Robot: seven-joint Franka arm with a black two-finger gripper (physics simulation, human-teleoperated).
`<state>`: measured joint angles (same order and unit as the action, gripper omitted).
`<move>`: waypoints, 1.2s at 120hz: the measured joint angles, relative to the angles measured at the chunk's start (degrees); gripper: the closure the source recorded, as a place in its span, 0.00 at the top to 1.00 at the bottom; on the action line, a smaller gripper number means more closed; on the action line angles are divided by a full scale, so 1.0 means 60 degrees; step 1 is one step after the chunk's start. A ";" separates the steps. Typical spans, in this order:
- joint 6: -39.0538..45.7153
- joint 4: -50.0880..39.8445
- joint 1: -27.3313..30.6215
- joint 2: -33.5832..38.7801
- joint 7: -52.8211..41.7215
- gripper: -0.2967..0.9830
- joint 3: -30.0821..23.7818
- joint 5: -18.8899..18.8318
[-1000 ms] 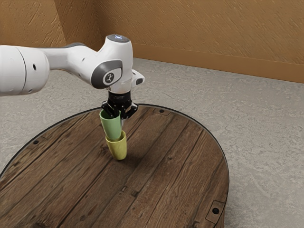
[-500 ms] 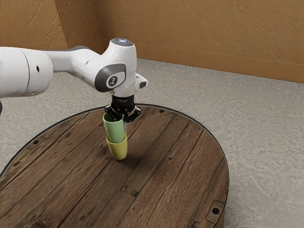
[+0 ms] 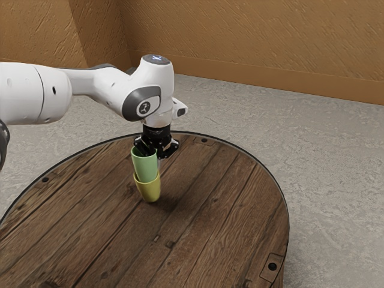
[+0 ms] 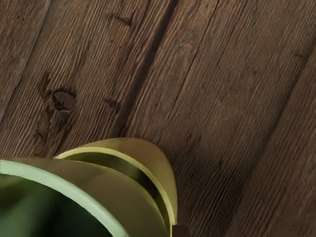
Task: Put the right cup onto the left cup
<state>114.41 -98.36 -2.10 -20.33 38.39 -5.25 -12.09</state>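
As hand (image 3: 152, 153) lowered, green cup (image 3: 144, 166) sank.

No word, brand name or number can be read. Toward ten o'clock from the exterior view's middle, the white arm (image 3: 157, 84) bears a round dark emblem (image 3: 144, 108) with a pale figure, on a joint cover. Toward eleven o'clock, a small bluish-white mark (image 3: 157, 57) sits on the arm's grey top cap, too small to make out.
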 joint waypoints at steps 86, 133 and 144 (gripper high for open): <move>-0.0171 0.0027 -0.0015 0.0405 -0.0196 0.74 0.0013 0.0066; -0.0556 0.0001 -0.0029 0.1479 -0.0313 0.76 -0.0031 0.0063; -0.1181 0.0025 -0.0053 0.2619 -0.0586 0.77 0.0138 0.0115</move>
<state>107.32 -98.21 -2.42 -4.62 34.88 -4.42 -11.40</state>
